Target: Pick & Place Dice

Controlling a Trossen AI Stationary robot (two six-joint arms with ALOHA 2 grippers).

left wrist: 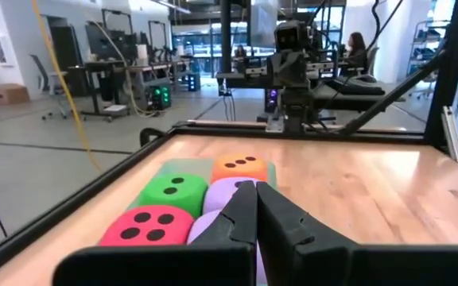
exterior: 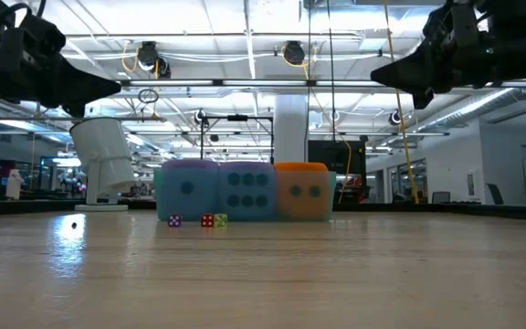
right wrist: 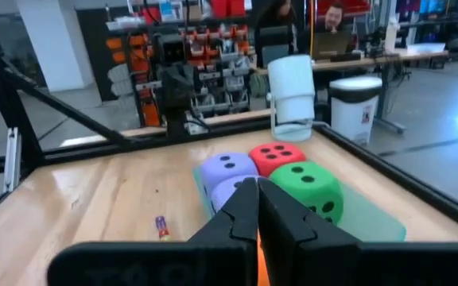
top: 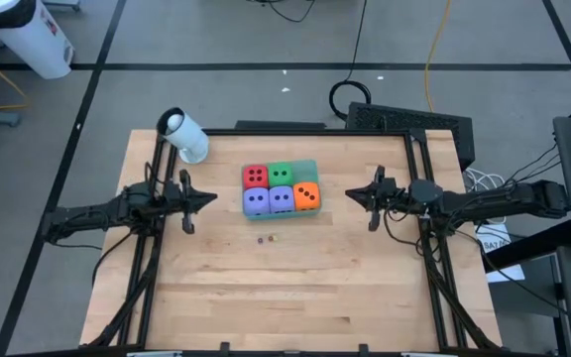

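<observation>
With both the left end effector (top: 209, 197) and right end effector (top: 350, 194) pinched shut and empty, either should open wide before descending onto the five soft pipped dice (top: 281, 188) clustered on the flat teal tray (top: 310, 166) mid-desk.

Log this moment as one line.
dice: five on teal tray | left gripper: shut, empty | right gripper: shut, empty | three tiny dice: on table

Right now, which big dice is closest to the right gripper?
The orange die, at the cluster's end toward the right gripper. The red, green and two purple-blue dice sit farther away.
</observation>
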